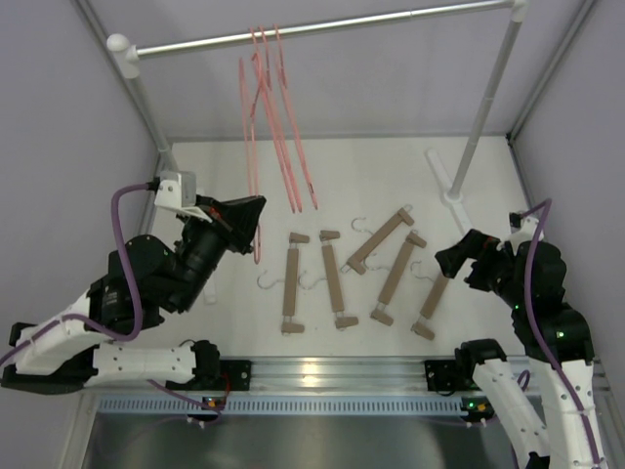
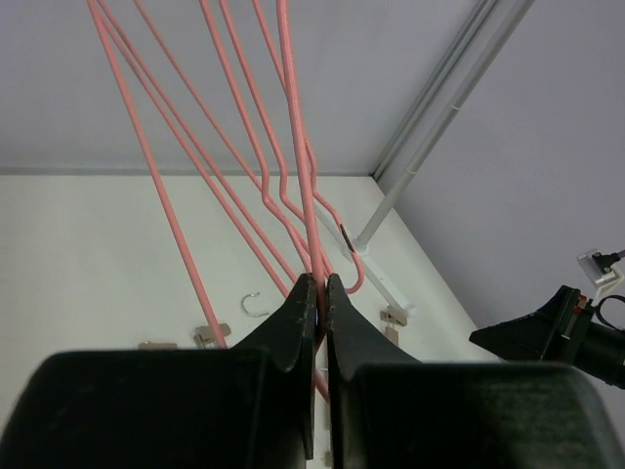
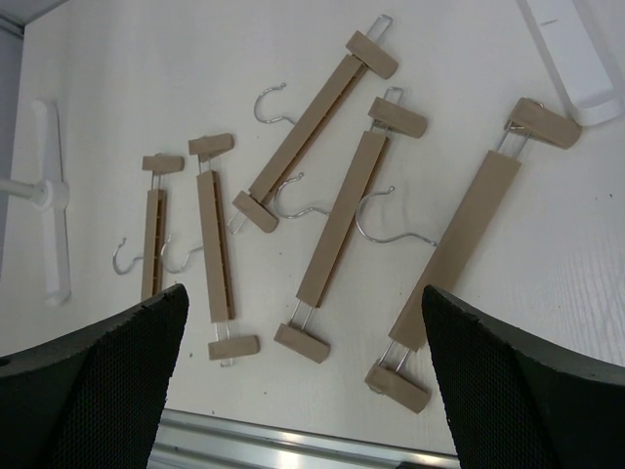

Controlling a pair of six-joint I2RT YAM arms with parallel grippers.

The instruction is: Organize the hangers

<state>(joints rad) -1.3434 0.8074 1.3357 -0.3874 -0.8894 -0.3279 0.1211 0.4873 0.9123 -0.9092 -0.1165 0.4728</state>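
Observation:
Several pink wire hangers point(image 1: 278, 117) hang from the silver rail point(image 1: 322, 25) at the back. My left gripper point(image 1: 256, 217) is raised under them, shut on the low wire of one pink hanger point(image 2: 298, 147). In the left wrist view the wire runs straight down between the closed left gripper point(image 2: 321, 283) jaws. Several tan wooden bar hangers point(image 1: 334, 278) with silver hooks lie flat on the white table. They also fill the right wrist view, wooden hangers point(image 3: 342, 215) side by side. My right gripper point(image 1: 451, 262) hovers at their right end, and the right gripper point(image 3: 304, 293) is open and empty.
The rail rests on white posts, left post point(image 1: 137, 88) and right post point(image 1: 483, 107), with a white foot point(image 1: 447, 181) on the table. Grey walls close in both sides. A metal strip point(image 1: 332, 371) runs along the table's near edge.

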